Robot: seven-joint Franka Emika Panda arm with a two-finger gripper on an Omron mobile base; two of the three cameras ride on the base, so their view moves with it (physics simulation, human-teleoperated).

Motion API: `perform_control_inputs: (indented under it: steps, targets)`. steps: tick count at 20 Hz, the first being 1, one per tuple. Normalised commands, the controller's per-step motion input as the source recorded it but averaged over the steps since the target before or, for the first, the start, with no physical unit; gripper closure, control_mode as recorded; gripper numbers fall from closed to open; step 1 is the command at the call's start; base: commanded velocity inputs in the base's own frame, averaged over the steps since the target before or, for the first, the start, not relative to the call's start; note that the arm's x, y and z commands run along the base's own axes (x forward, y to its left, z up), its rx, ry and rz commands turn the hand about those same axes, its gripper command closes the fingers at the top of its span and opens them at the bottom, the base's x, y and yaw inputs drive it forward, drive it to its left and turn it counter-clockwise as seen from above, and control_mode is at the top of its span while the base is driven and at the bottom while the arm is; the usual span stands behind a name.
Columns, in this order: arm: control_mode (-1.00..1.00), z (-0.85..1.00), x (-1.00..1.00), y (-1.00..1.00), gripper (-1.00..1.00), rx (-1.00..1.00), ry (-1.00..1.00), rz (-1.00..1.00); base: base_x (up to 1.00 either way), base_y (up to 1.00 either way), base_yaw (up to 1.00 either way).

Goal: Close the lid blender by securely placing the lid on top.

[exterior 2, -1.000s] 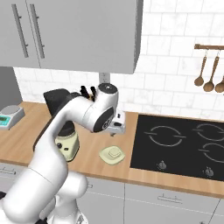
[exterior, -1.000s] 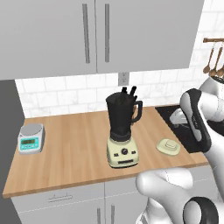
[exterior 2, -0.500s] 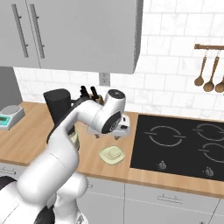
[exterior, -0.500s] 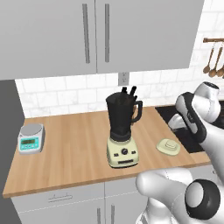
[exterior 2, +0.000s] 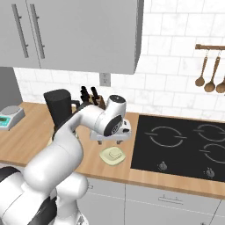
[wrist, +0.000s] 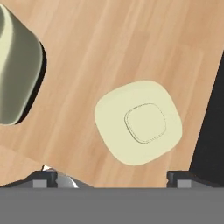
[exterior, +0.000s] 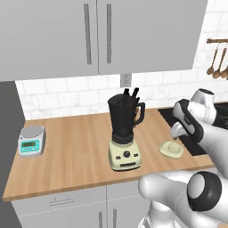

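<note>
I am hovering my gripper (wrist: 111, 177) above the lid (wrist: 138, 127), jaws spread as wide as they go and holding nothing; the lid is lying flat on the wooden counter (wrist: 109, 48), knob side up, between the blender (exterior: 125, 132) and the black hob (exterior 2: 184, 143); in the hand view it is sitting just ahead of my fingertips (wrist: 44, 177) and slightly toward the right-hand one, its raised centre knob a little off my midline; so I am judging that the coming move is mostly a straight descent with a small shift to that side to centre the knob between the pads; the lid is a rounded square with no real long axis, so I am not expecting the roll of my wrist to matter much, only that the pads close across the knob or the rim squarely; in the left base view my gripper (exterior: 177, 132) is hanging just above the lid (exterior: 171, 149), apart from it; the blender is standing upright well to the left of the lid, its dark jar mouth uncovered, and that is where I am reckoning the lid must be carried once lifted
</note>
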Motion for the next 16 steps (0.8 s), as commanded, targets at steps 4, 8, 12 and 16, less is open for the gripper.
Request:
perform_control_inputs:
  steps: [4,8,12,16]
  targets:
    - [-1.00,-0.27,0.16,-0.05,-1.00,-0.01,0.00,0.04,0.00,0.00,0.00]
    - [-1.00,-0.29,0.07,-0.03,-1.00,-0.01,0.00,0.04,0.00,0.00,0.00]
    - [-1.00,-0.31,0.06,-0.02,-1.00,0.00,0.00,0.03,0.00,0.00,0.00]
    - [-1.00,-0.22,0.01,0.00,-1.00,0.00,0.00,0.03,0.00,0.00,0.00]
